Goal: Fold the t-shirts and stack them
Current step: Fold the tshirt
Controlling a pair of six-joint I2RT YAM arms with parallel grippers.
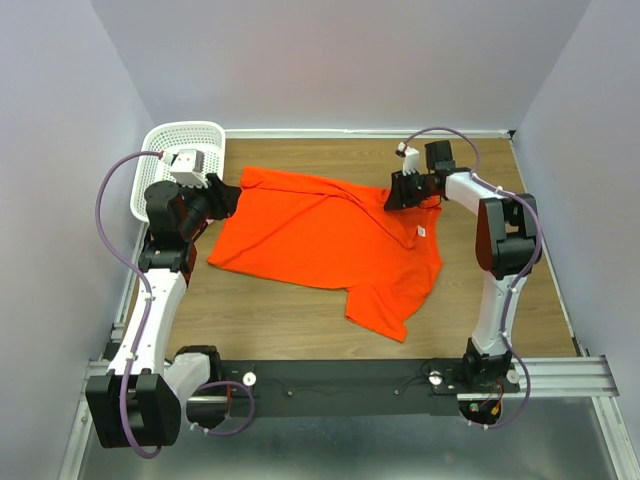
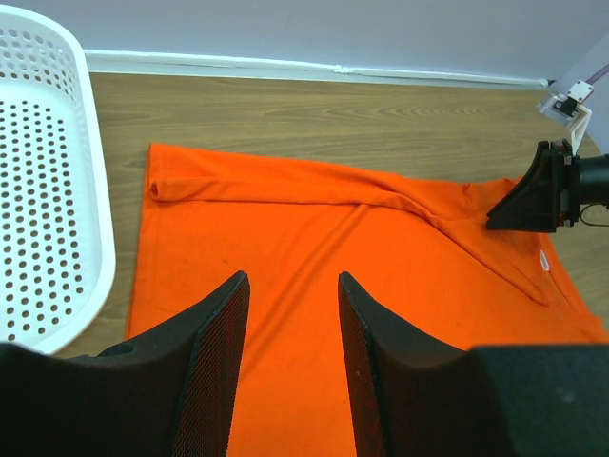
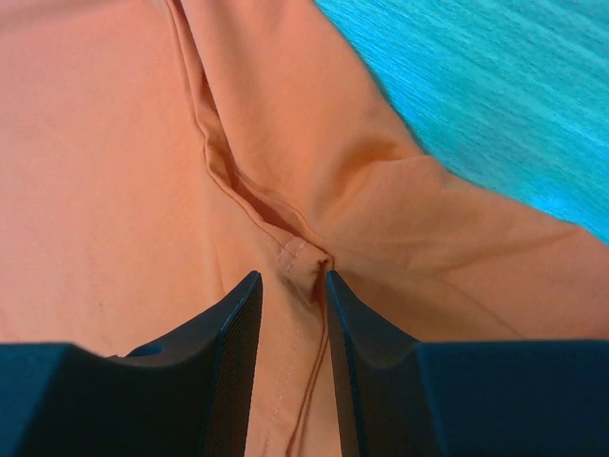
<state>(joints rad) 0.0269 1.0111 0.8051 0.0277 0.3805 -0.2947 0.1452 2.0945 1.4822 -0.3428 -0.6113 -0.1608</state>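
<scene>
T-shirt (image 1: 330, 235) seam between right jaws, flat beneath left jaws

Our left arm (image 1: 152, 305) rises from its base and bends in toward the left edge of the t-shirt (image 1: 320, 240), with the wrist held high and looking across the cloth. Our left gripper (image 2: 293, 278) hangs over that edge, its two fingers well parted and nothing pinched between them. Our right arm (image 1: 497, 270) stands at the t-shirt's right side, elbow high, forearm reaching in to its far right part. Our right gripper (image 3: 291, 276) points down onto the cloth, fingers a narrow gap apart, astride a seam.
</scene>
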